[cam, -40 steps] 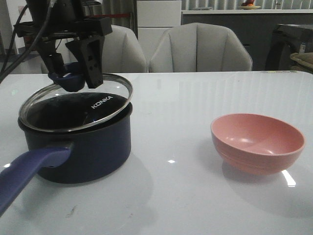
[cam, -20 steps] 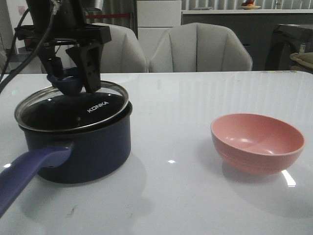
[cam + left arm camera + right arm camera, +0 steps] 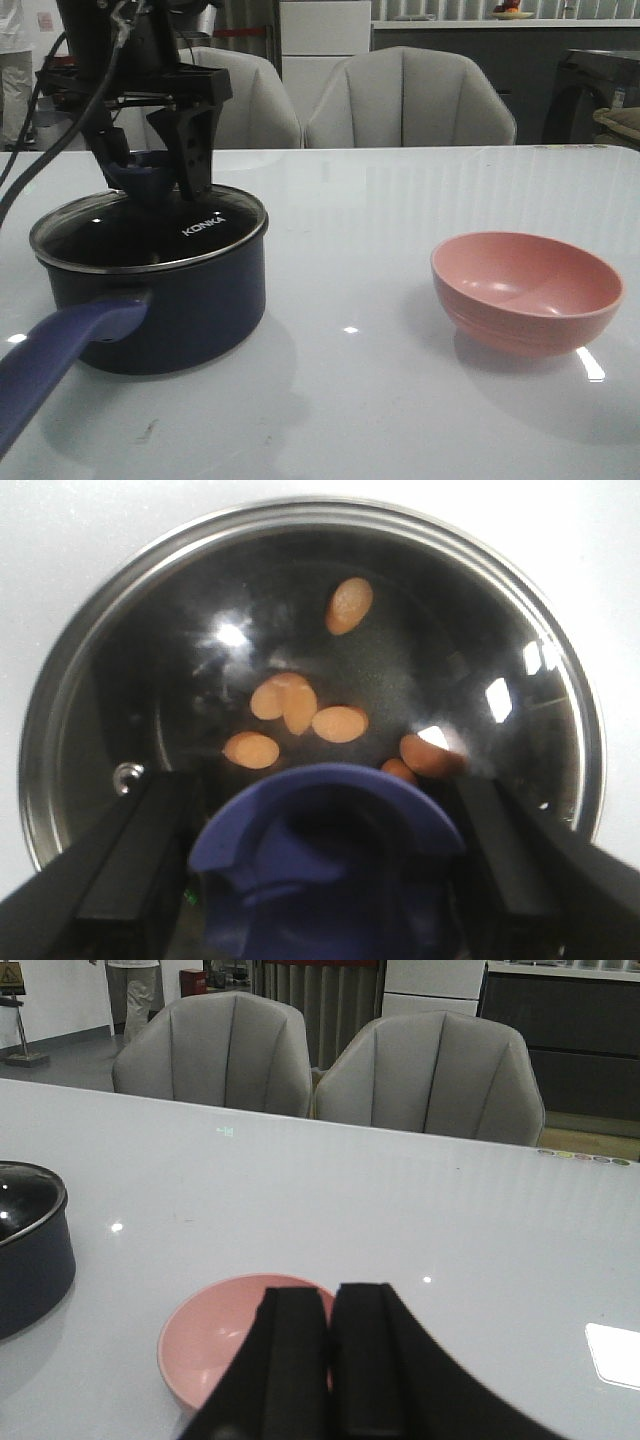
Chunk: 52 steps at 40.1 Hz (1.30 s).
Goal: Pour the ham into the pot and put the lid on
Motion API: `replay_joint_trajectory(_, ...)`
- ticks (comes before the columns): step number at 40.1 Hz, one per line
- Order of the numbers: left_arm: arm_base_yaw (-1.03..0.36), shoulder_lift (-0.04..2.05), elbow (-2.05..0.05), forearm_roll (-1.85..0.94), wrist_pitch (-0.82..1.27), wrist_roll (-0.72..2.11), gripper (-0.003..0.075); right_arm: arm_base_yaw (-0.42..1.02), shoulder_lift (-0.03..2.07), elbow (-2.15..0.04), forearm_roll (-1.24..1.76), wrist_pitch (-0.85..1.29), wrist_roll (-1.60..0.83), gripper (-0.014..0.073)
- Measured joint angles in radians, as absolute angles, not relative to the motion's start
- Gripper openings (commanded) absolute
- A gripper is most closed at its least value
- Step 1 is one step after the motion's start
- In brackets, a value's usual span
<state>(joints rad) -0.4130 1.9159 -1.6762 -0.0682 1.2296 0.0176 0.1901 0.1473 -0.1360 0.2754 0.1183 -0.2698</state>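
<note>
The dark navy pot [image 3: 175, 300] stands at the table's left, its purple-blue handle [image 3: 55, 355] pointing toward me. The glass "KONKA" lid [image 3: 215, 225] lies level on the pot's rim. My left gripper [image 3: 152, 180] is directly above it, fingers on either side of the purple-blue knob [image 3: 145, 178], opening to release it. In the left wrist view, several orange-pink ham slices [image 3: 340, 723] lie on the pot's bottom under the lid's glass [image 3: 480, 630], behind the knob [image 3: 330, 825]. My right gripper [image 3: 333, 1305] is shut and empty, held back on the near side of the pink bowl [image 3: 215, 1345].
The pink bowl [image 3: 525, 290] stands empty at the table's right. Grey chairs [image 3: 410, 100] stand behind the far edge. The pot's side [image 3: 30, 1250] shows at the edge of the right wrist view.
The lid was tilted with its right side raised above the pot. My left gripper has lowered and levelled it, and it now rests flat on the rim.
</note>
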Motion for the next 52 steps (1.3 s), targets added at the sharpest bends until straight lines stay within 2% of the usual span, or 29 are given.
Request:
replay_joint_trajectory(9,-0.413,1.881,-1.704,-0.068,1.232,0.018,0.0542,0.190,0.147,-0.136,0.275,0.118,-0.270,0.0153)
replay_joint_trajectory(18,-0.413,1.676,-1.637,-0.063,1.234,0.018,0.0482,0.190,0.147,-0.136,0.275,0.118,-0.270,0.0153)
replay_joint_trajectory(26,-0.413,1.447,-1.425,-0.037,1.192,0.018,0.0419,0.190,0.147,-0.136,0.275,0.118,-0.270,0.0153)
replay_joint_trajectory(40,-0.413,0.998,-0.984,-0.053,0.868,0.018,0.0315,0.190,0.147,-0.136,0.275,0.118,-0.270,0.0153)
replay_joint_trajectory(49,-0.413,0.719,-0.713,-0.053,0.680,0.018,0.0197,0.190,0.147,-0.136,0.275,0.118,-0.270,0.0153)
replay_joint_trajectory(52,-0.413,0.632,-0.626,-0.053,0.604,0.018,0.0134,0.190,0.147,-0.136,0.275,0.118,-0.270,0.0153)
